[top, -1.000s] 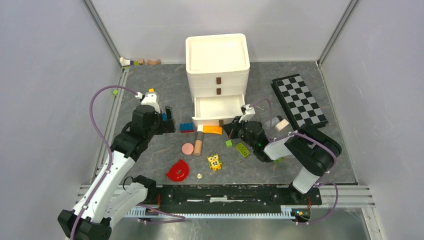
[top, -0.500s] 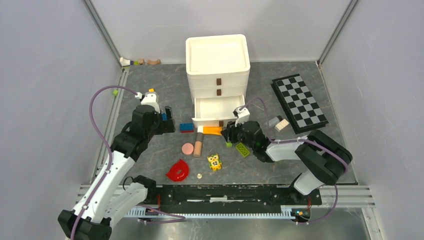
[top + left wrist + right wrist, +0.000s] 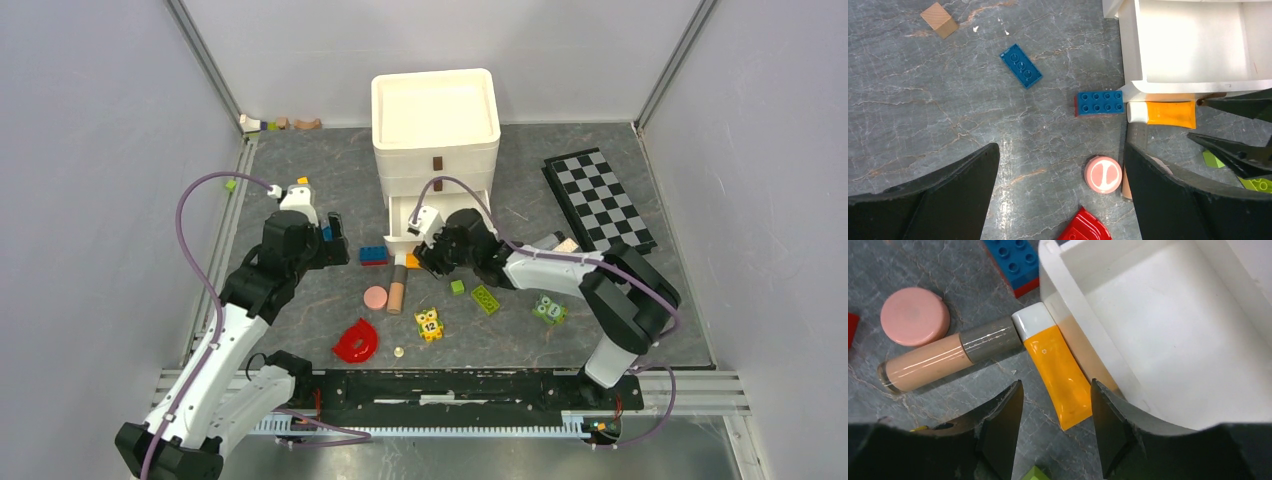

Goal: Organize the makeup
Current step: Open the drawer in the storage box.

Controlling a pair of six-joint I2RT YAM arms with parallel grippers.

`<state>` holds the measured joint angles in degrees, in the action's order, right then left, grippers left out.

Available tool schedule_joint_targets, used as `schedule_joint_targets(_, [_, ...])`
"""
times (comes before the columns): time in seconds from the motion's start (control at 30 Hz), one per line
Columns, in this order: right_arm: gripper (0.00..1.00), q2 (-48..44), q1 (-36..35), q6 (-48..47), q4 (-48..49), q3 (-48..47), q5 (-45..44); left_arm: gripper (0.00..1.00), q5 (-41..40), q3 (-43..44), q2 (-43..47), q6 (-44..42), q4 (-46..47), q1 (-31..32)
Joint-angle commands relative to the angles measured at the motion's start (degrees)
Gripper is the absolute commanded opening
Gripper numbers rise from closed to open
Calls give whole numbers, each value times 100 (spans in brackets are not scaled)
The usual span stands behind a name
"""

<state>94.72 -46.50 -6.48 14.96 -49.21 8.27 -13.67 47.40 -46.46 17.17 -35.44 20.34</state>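
1. A lab robot cell: plain grey panels [image 3: 90, 150] on aluminium posts [image 3: 205, 65] wall a dark, stone-patterned worktop [image 3: 300, 180].
2. The left arm [image 3: 230, 320] and right arm [image 3: 620, 300] are bolted to a metal rail [image 3: 450, 385] at 6 o'clock.
3. Test props include white drawers [image 3: 436, 130] at 12 o'clock and a chequered board [image 3: 598, 200] at 2 o'clock.

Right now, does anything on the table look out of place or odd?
Yes. The orange tube lies outside the open drawer, along its front wall, not in it. The beige stick touches the tube's white cap, the pink disc is close by, and a blue brick sits among them. Nothing looks spilled or damaged.
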Motion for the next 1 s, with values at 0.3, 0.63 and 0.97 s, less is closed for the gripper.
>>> schedule_joint_targets(0.3, [68,1198,-315,-1769,-1223,-1364,-305,100,-373,-11,238,-194,152,-30])
schedule_joint_targets(0.63, [70,1611,-327,-1778,-1201,-1567,-429,100,-342,-11,232,-196,152,-31])
schedule_joint_targets(0.97, [58,2425,-327,-1825,-2459,-2432,685,100,-311,-11,210,-196,152,-42])
